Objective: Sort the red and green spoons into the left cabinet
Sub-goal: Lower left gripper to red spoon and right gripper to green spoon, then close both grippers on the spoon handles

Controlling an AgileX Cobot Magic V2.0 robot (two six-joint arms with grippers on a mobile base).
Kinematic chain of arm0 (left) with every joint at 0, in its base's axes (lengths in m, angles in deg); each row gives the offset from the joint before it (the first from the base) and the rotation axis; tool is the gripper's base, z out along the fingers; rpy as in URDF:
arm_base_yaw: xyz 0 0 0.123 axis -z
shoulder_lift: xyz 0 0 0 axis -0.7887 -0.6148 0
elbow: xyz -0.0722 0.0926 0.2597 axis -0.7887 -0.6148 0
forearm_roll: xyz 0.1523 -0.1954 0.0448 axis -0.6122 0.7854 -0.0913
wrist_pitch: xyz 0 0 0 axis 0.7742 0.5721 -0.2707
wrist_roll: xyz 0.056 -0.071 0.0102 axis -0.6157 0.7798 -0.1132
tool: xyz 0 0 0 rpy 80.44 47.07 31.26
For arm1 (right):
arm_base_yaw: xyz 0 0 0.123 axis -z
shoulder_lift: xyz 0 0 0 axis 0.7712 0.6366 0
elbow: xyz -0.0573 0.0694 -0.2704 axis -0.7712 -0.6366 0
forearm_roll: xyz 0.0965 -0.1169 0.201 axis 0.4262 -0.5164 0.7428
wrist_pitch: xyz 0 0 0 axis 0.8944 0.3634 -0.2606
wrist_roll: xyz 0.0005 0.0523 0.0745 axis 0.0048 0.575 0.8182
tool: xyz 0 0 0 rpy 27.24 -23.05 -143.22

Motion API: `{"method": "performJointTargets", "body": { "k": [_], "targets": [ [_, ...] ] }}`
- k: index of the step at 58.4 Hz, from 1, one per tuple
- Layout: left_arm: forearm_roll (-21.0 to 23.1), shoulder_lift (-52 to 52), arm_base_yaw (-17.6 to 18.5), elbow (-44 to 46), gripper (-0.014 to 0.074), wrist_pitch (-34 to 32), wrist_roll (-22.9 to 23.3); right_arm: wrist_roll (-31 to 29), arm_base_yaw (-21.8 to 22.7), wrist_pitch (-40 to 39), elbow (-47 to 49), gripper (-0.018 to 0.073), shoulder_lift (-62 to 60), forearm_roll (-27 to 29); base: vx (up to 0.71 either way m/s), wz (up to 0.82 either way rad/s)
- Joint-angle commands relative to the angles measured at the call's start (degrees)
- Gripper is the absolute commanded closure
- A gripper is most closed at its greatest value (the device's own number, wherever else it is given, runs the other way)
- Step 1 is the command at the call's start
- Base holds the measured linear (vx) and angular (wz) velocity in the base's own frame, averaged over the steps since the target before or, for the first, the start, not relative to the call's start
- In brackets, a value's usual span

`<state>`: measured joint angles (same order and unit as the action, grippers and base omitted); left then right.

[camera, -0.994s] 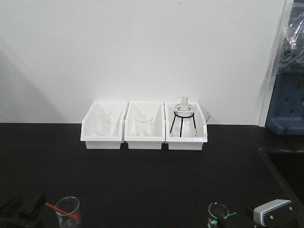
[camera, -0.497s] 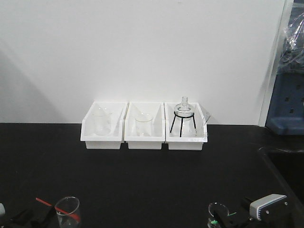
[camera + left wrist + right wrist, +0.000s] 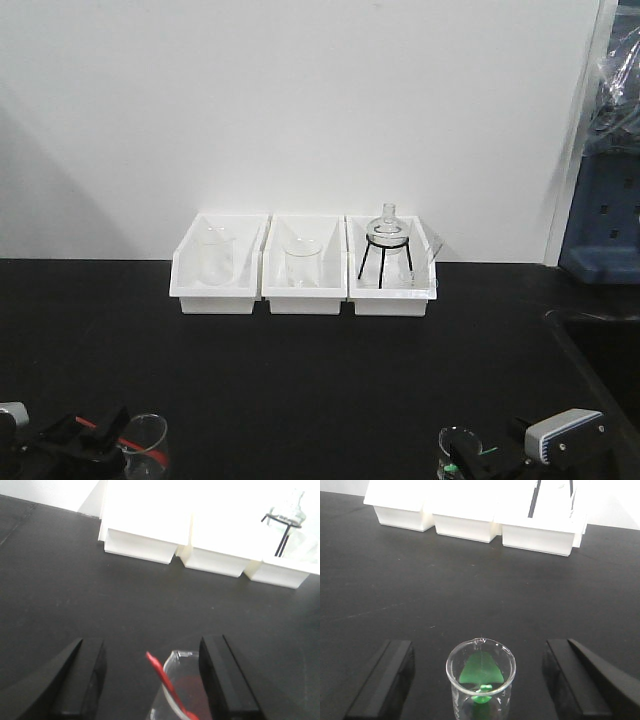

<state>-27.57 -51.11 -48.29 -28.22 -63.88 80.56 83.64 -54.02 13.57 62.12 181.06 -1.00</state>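
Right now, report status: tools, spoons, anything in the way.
Left tool open, straddling left beaker, red spoon inside. Right tool open, straddling right beaker, green spoon inside. Beaker walls shield both spoons.

Left gripper (image 3: 152,680), right gripper (image 3: 480,680): wide apart.

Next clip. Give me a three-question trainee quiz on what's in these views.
1. True or false: the red spoon leans in a glass beaker between the open fingers of the left claw.
2. The right claw straddles a second beaker holding: A the green spoon; B the red spoon; C nothing.
3. Fill in: ___ white bins line the back wall.
Key: 1 true; 2 A; 3 three.
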Motion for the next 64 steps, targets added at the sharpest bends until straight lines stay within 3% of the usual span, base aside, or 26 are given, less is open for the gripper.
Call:
{"method": "performJointTargets", "body": {
  "k": [1,10,27,33,64],
  "targets": [
    [0.9,1.4,0.3,1.3,0.0075,-13.6,1.9,-0.6,0.0,-4.1,1.1,-0.0022,-1.9,0.5,0.00,0.00],
    [0.9,0.7,0.3,1.3,0.0134,-13.6,2.6,-0.6,0.0,-3.9,1.1,-0.0022,-1.9,0.5,0.00,0.00],
    [0.9,0.7,0.3,1.3,0.0386,-13.6,2.6,-0.6,0.0,-3.9,1.1,-0.0022,-1.9,0.5,0.00,0.00],
    [0.9,0.7,0.3,1.3,0.0433,-13.6,2.6,-0.6,0.0,-3.5,1.1,-0.0013,-1.9,0.5,0.00,0.00],
    [0.9,1.3,0.3,1.3,0.0461,-13.6,2.6,-0.6,0.0,-3.6,1.1,0.0176,-1.9,0.1,0.00,0.00]
  ]
}}
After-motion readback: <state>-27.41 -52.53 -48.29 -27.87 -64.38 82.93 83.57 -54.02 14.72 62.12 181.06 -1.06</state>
